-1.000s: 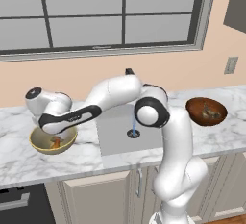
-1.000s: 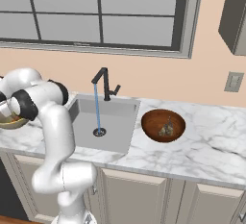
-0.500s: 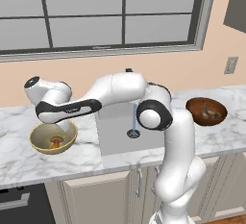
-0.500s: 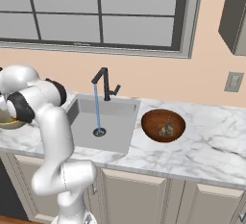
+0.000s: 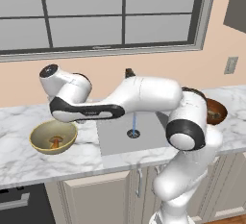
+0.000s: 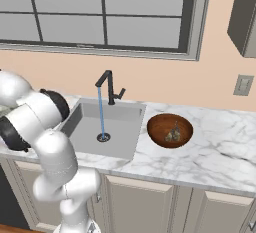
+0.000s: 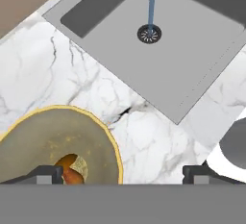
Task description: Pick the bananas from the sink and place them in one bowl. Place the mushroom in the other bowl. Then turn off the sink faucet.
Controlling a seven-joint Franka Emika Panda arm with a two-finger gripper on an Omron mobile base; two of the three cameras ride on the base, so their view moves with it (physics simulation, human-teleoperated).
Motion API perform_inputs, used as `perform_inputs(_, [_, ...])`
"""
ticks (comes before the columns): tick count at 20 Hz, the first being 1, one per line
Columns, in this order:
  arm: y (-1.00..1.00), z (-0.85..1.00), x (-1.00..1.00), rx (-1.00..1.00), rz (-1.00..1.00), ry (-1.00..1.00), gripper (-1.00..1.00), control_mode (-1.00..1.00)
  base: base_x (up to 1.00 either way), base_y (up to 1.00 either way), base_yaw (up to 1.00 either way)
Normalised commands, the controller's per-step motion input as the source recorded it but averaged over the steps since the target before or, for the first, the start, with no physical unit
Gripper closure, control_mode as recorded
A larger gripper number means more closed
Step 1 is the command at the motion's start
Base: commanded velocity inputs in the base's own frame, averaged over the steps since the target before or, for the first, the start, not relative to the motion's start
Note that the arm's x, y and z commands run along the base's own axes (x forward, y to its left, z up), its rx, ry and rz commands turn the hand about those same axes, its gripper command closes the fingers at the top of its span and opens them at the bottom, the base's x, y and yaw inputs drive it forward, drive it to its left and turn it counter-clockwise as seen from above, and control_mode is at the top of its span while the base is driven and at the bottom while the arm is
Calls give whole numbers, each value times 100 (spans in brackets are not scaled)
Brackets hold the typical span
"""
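mushroom (image 5: 55, 142): orange-brown, lying inside the yellow-olive bowl (image 5: 37, 143) on the marble bench (image 5: 29, 163), left of the sink (image 6: 120, 142). gripper (image 7: 122, 175): poised above that bowl, jaws wide and holding nothing, so the drop looks done. bananas (image 6: 173, 135): in the reddish-brown bowl (image 6: 157, 125), right of the basin. faucet (image 6: 108, 86): water stream (image 6: 101, 113) running to the drain; shutting it off looks like the remaining step.

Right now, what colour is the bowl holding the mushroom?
Yellow-olive, brassy, with a pale rim. The bowl with the mushroom inside shows best in the left base view.
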Motion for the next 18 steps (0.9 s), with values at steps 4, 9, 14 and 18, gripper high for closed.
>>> perform_inputs(4, [-83, 52, -79, 20, 4, -20, -100, -100, 0, 0, 0])
perform_inputs(9, [-74, 32, -65, 23, 0, -8, -100, -100, 0, 0, 0])
perform_inputs(14, [-78, 28, -39, 24, 0, 0, -100, -100, 0, 0, 0])
perform_inputs(18, [-66, 10, -28, 27, 0, -3, -100, -100, 0, 0, 0])
